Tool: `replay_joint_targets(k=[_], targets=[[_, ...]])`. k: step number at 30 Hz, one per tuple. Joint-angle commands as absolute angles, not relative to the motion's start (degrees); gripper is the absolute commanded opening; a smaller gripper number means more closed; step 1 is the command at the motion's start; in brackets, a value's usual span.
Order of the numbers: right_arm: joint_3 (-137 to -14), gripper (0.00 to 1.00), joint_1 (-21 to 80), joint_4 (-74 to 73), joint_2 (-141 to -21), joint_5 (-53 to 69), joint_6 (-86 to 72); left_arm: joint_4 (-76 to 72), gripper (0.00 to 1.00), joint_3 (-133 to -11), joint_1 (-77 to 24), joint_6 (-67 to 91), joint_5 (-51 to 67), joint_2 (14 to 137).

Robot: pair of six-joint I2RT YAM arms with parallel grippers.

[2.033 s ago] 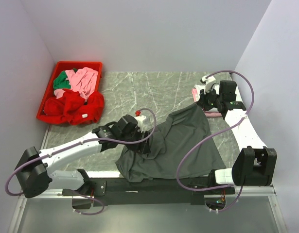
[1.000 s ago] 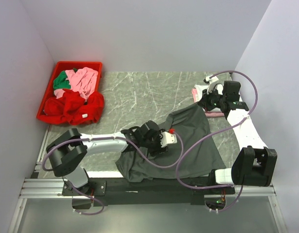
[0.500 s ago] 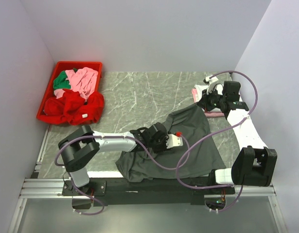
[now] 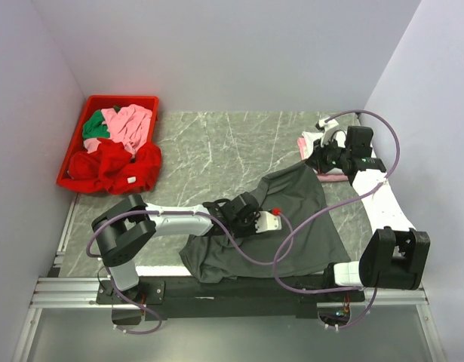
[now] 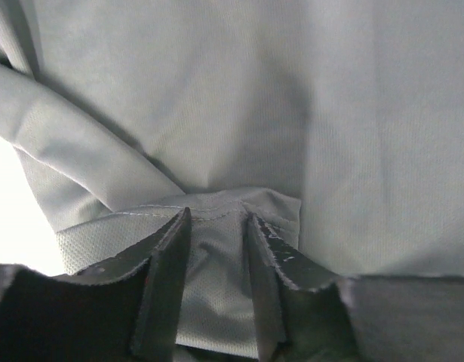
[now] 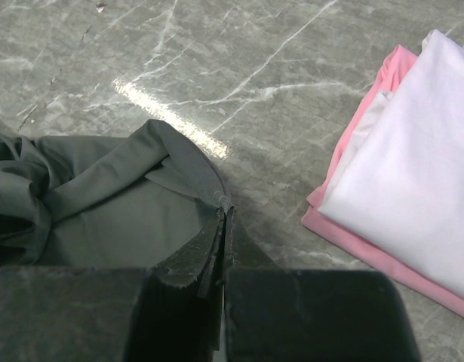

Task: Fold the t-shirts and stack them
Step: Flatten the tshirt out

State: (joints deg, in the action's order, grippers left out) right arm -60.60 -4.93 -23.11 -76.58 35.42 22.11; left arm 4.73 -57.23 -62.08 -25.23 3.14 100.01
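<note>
top external: left end effector (image 4: 250, 219) slightly back across dark grey t-shirt (image 4: 299, 226)

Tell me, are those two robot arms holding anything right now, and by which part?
One holds the dark grey t-shirt: the right gripper pinches its far corner, the left gripper is still closing on a hemmed edge.

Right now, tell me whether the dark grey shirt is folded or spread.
Neither neatly: the dark grey shirt lies rumpled and partly spread on the table, its near edge overhanging, pinched by the right gripper.

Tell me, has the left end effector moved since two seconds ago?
Yes. The left end effector went rightward over the dark grey t-shirt, away from the red bin.
</note>
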Motion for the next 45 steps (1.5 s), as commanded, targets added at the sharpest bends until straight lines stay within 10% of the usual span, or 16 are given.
replay_joint_targets(k=[1,8,27,45], targets=[[-61.08,0.00,-5.36,-22.94,-76.03,36.30,21.88,6.68,0.39,-58.45,-62.49,-26.98,1.32,100.54],[-61.08,0.00,-5.36,-23.03,-75.94,36.21,21.71,5.20,0.01,-56.87,-62.49,-26.81,1.41,98.35],[-68.63,0.00,-5.36,-28.91,-75.59,35.25,25.04,-3.77,0.00,-45.18,-46.42,-13.98,8.18,64.35],[-116.68,0.00,-5.36,-45.53,-65.57,27.87,26.55,-10.63,0.01,-65.03,-33.05,-4.92,-7.64,35.96]])
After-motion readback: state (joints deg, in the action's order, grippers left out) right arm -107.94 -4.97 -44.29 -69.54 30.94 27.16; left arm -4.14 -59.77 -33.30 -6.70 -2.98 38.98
